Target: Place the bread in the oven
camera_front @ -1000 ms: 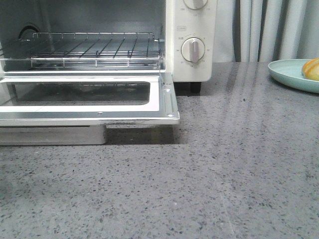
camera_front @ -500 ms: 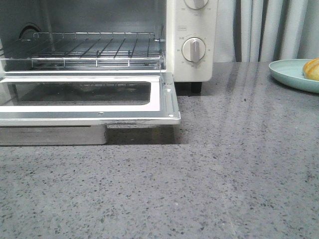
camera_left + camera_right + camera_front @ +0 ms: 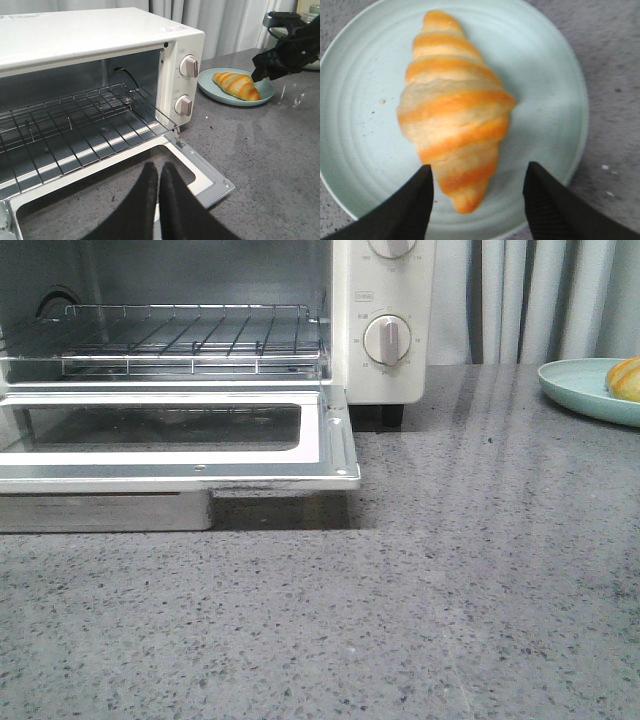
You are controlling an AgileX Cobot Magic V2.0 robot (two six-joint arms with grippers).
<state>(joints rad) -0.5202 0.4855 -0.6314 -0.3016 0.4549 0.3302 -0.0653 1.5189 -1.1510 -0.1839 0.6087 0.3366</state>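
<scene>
Bread (image 3: pixel 454 112) lies on a pale blue-green plate (image 3: pixel 550 100), roughly centred, long axis across the dish. Crescent roll shape, tapered at both ends, ridged crust banded golden-orange and cream; surface looks matte and soft. Plate is smooth with faint concentric rings and a crumb or two.

Right gripper (image 3: pixel 476 200) hangs directly above the bread, jaws spread wide, one dark finger on each side of the near tapered end — not touching it. Judgement: this is the approach for a pick, the jaws set to straddle the roll across its width; the grasp is not yet made. Soft crust likely dents under a hard squeeze.

The plate sits on the speckled grey stone-look counter (image 3: pixel 450 590), well apart from the oven (image 3: pixel 100 35), off to the robot's right. In the left wrist view the right arm shows as a dark shape over the plate's far edge.

Oven is cream-white, boxy, two round dials with pale knobs (image 3: pixel 386 339) on its right panel. Door (image 3: pixel 180 440) is dropped fully open and lies flat, glass window framed in bright metal. Wire rack (image 3: pixel 75 125) bare — ready to receive the roll.

Left gripper (image 3: pixel 159 200) hovers over the open door, its black fingers pressed together, holding nothing. Presumably parked out of the loading path.
</scene>
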